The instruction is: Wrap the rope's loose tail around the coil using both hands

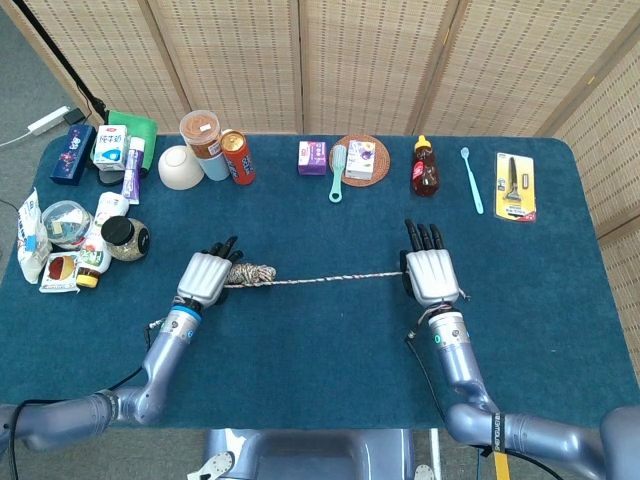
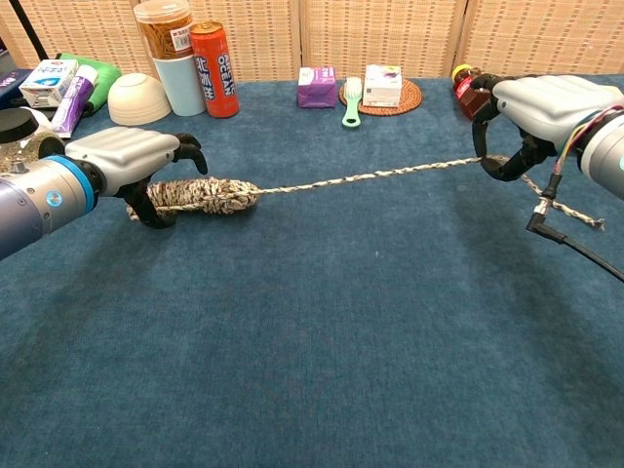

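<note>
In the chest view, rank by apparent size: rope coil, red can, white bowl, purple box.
1. Rope coil, though it is nearest the camera.
2. Red can, then white bowl.
3. Purple box.

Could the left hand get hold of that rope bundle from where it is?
Probably yes: the left hand is already over the coil, fingers curling around its near end, and nothing lies between them.

My head camera looks steeply down over the whole counter (image 1: 330, 340); my chest camera looks low and forward, nearer. Both share the rope (image 1: 330, 278) and my hands.
</note>
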Controlling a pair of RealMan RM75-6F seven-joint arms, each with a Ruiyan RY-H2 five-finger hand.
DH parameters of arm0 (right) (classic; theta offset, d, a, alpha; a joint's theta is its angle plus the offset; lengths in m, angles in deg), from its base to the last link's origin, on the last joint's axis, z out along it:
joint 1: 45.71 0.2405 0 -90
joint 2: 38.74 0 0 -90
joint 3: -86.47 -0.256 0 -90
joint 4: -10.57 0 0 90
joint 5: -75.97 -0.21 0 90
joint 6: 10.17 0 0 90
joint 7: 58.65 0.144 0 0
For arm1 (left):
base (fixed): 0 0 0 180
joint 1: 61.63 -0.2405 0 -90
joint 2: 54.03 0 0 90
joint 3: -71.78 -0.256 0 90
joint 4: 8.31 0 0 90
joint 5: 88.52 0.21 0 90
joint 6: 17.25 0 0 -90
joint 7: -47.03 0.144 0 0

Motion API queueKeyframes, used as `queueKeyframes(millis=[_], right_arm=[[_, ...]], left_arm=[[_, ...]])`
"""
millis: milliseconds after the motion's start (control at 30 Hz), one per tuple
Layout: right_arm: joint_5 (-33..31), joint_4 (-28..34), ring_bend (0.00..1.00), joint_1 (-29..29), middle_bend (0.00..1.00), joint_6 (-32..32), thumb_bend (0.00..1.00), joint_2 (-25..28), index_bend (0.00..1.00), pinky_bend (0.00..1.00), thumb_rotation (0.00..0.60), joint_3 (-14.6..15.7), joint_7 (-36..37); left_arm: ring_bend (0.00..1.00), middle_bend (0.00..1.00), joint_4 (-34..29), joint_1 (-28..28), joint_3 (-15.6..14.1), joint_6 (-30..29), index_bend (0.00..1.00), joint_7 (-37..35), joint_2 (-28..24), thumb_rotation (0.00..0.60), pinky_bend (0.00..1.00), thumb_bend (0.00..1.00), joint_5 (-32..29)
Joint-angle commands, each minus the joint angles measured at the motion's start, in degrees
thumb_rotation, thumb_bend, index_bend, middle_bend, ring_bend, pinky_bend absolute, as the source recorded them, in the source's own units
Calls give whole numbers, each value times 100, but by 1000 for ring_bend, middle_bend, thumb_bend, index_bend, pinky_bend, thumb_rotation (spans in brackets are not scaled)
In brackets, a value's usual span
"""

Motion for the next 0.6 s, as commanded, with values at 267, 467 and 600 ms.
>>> queueKeyframes(millis=[267,467,600], right_arm=[[16,27,0,2,0,10,510,9,620,0,600,12,8],[24,48,0,0,0,19,510,17,620,0,600,19,13],[43,101,0,-12,0,28,510,47,620,0,600,27,35]], left_arm=[[347,267,198,79,-39,-49,437,-48,167,600,546,326,66],[419,349,241,54,-55,-118,536,-256,165,600,607,392,223],[431,361,259,40,-69,-189,551,-537,93,600,614,401,520]])
